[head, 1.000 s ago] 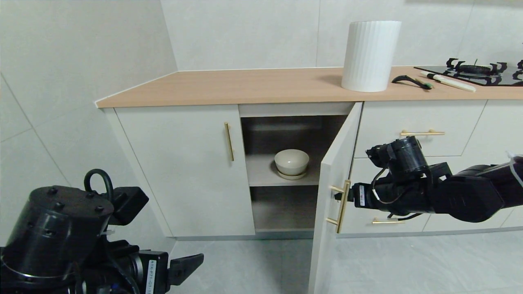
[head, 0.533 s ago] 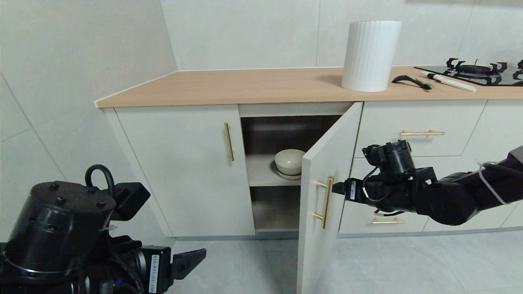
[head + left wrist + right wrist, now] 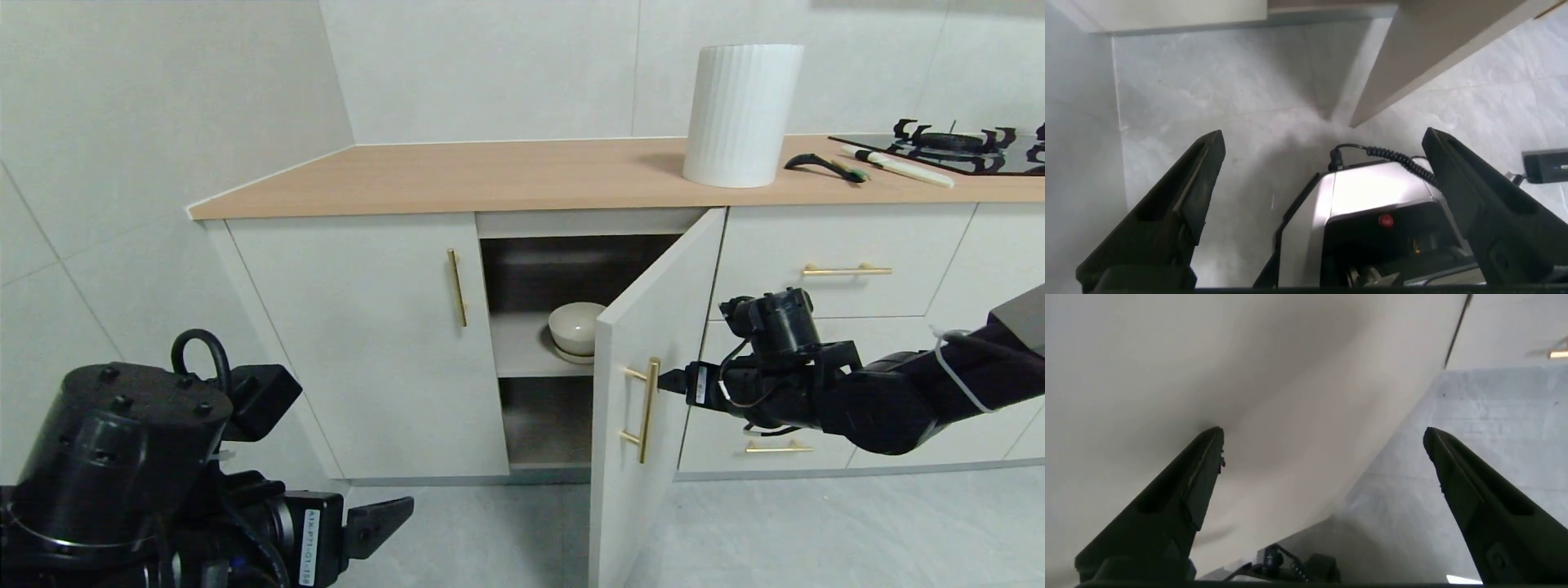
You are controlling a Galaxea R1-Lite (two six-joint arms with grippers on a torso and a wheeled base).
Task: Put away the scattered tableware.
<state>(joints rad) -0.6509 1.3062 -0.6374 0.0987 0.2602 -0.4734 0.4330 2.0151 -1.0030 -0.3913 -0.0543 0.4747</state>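
Observation:
A beige bowl (image 3: 576,325) rests on a small plate (image 3: 570,355) on the middle shelf of the open cabinet. The cabinet door (image 3: 653,310) stands half open and hides the bowl's right edge. My right gripper (image 3: 671,381) is at the door's outer face, just right of the gold handle (image 3: 646,408). In the right wrist view the gripper (image 3: 1323,439) is open, with the door face (image 3: 1208,359) close in front of it. My left gripper (image 3: 384,523) hangs low at the left. It is open over the floor (image 3: 1249,98) in the left wrist view, with nothing between its fingers.
On the wooden countertop (image 3: 457,175) stand a tall white ribbed canister (image 3: 741,114), a black-handled tool (image 3: 820,166) and a white knife (image 3: 898,166) beside the gas hob (image 3: 955,143). Drawers (image 3: 845,265) lie behind my right arm. The left cabinet door (image 3: 367,343) is shut.
The cabinet door has swung left toward closing, now covering part of the bowl. My right gripper has moved left with it, at the handle. The left arm has barely moved.

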